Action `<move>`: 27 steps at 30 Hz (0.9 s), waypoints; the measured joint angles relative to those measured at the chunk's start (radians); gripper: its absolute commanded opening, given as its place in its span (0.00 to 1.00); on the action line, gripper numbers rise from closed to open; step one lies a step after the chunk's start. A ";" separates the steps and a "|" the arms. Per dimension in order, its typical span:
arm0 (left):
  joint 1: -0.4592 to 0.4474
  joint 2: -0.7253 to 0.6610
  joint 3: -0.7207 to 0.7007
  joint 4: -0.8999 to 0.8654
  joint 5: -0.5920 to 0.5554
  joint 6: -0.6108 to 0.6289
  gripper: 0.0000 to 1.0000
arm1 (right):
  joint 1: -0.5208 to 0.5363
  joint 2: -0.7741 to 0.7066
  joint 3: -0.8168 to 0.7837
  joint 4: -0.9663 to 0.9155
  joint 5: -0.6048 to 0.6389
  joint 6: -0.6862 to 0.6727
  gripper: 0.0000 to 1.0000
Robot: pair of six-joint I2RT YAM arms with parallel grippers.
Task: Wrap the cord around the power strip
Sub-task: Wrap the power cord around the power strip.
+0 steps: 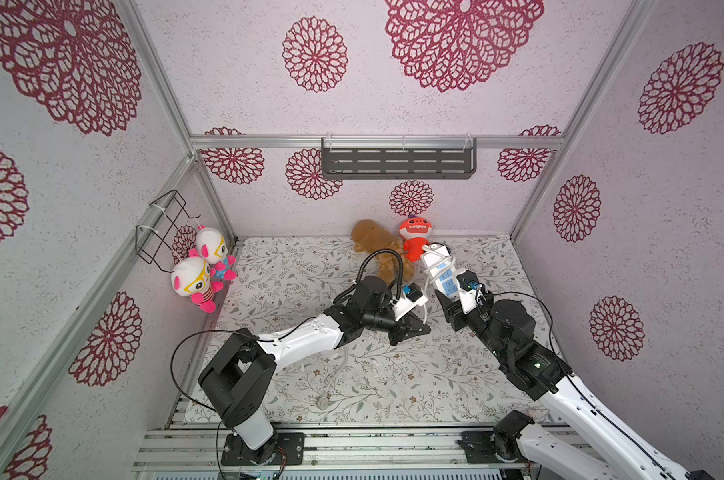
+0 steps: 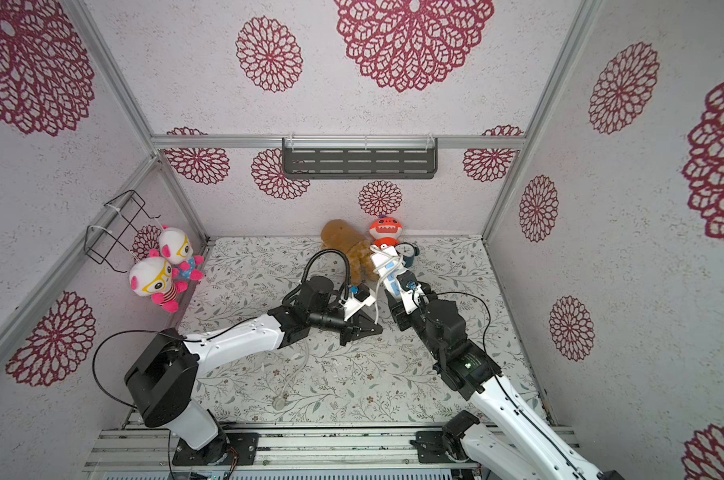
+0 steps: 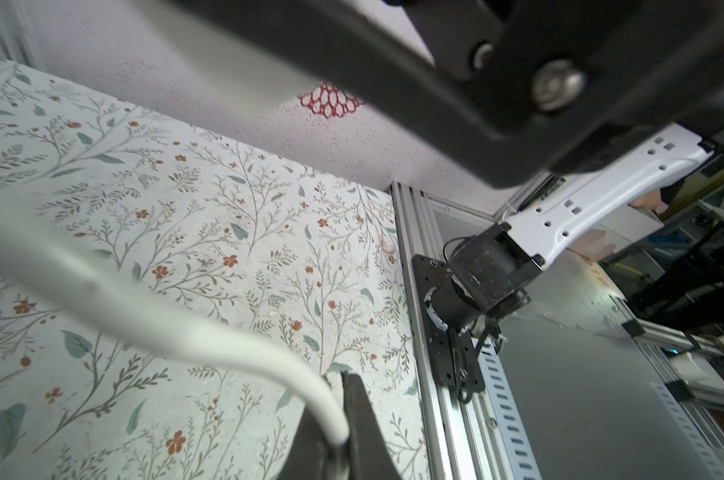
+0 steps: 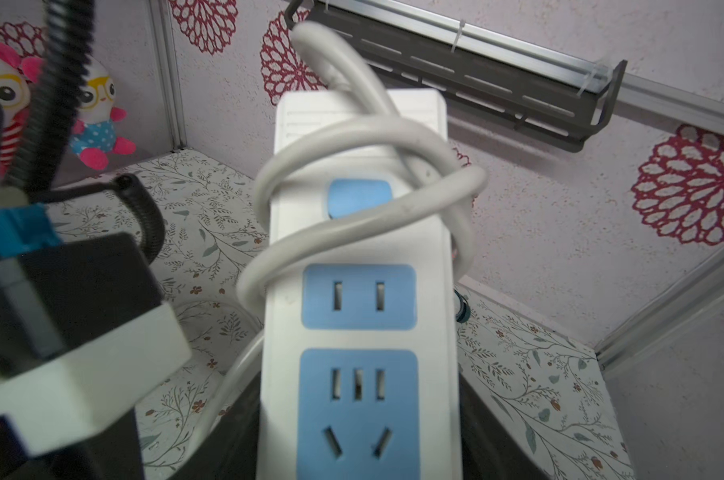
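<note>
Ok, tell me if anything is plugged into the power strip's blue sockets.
No, both blue sockets on the power strip show empty slots; the cord only loops around the strip's body.

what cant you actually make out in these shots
- Right wrist view: the power strip covers the fingers of the right tool and hides how the cord runs behind it.
- Left wrist view: the left tool is cut off by the frame edge; the cord near the lens is blurred.
- Top views: the plug is too small for detail; the alarm clock is partly behind the power strip.
</note>
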 measured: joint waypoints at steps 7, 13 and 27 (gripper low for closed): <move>-0.031 -0.003 0.136 -0.275 -0.021 0.118 0.06 | -0.026 0.000 0.000 -0.027 0.002 0.020 0.00; -0.031 -0.015 0.102 -0.286 -0.033 0.125 0.13 | -0.035 -0.027 0.000 -0.050 -0.006 0.042 0.00; -0.044 0.068 -0.019 -0.063 -0.024 0.062 0.25 | -0.047 -0.027 0.062 -0.071 -0.025 0.097 0.00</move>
